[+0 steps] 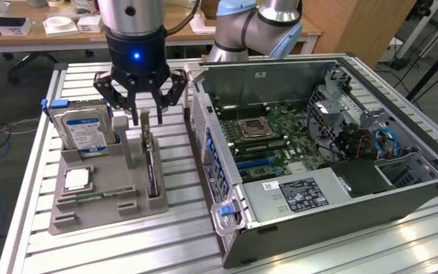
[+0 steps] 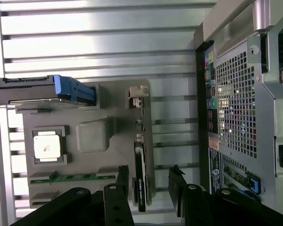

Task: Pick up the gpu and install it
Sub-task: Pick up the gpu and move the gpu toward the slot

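Gpu in its holder slot: end effector open above it, nothing gripped.

The gpu (image 1: 152,168) (image 2: 140,160) stands on edge in a slot of the grey holder (image 1: 105,212) (image 2: 92,136), with its silver bracket at the twelve-o'clock end in the exterior view. The end effector (image 1: 143,114) (image 2: 150,186) hangs above the holder with jaws spread wide. In the wrist view the card's edge runs between the two fingers, and no contact shows. Placed from the gpu in the exterior view, the hard drive (image 1: 86,130) (image 2: 37,89) stands upright at ten o'clock, the processor chip (image 1: 77,180) (image 2: 47,145) lies flat at nine o'clock, and the memory stick (image 1: 97,196) (image 2: 70,178) lies at eight o'clock. The open computer case (image 1: 318,148) (image 2: 245,108) sits at three o'clock, just beside the holder — both rest on the slatted bench (image 1: 173,242) (image 2: 94,37).
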